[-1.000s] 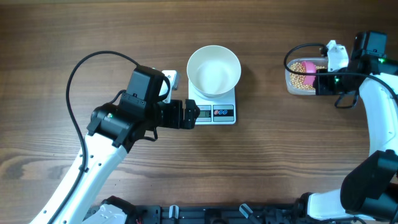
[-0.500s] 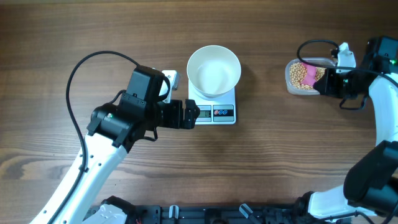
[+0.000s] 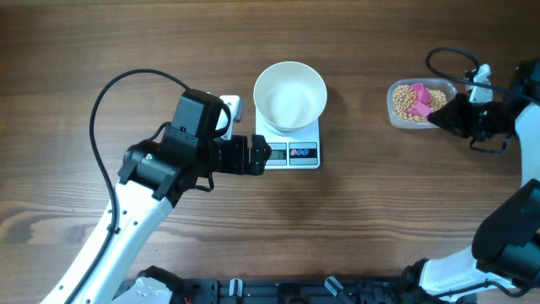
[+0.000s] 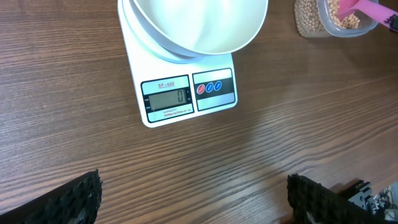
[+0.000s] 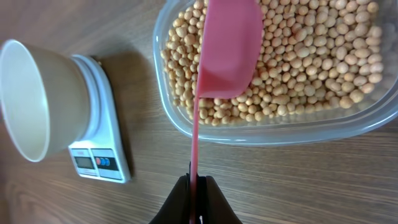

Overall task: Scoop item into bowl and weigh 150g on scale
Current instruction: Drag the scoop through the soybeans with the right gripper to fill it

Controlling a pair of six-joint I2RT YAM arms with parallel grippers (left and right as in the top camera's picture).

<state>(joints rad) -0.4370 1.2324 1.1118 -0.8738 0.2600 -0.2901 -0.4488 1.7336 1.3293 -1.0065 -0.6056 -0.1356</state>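
The white bowl (image 3: 290, 95) stands empty on the white scale (image 3: 302, 154), whose display (image 4: 166, 97) reads zero. Tan beans (image 3: 405, 105) fill a clear plastic container (image 3: 394, 116) at the far right. My right gripper (image 3: 445, 115) is shut on the thin handle of a pink scoop (image 3: 419, 100). In the right wrist view the scoop's cup (image 5: 227, 50) lies over the beans (image 5: 311, 50), with the handle clamped at my right gripper (image 5: 195, 184). My left gripper (image 3: 257, 155) hovers open by the scale's left front corner, and its fingers (image 4: 74, 199) hold nothing.
A small white and grey object (image 3: 230, 107) sits just left of the bowl, partly behind my left arm. Black cable loops over the table at the left (image 3: 105, 89) and above the container (image 3: 443, 56). The bowl (image 5: 28, 99) and scale (image 5: 99, 158) lie left of the container wall (image 5: 186, 124).
My right gripper has turned but stays at the container's right edge, and the pink scoop is still over the beans. The left arm, bowl and scale have not moved.
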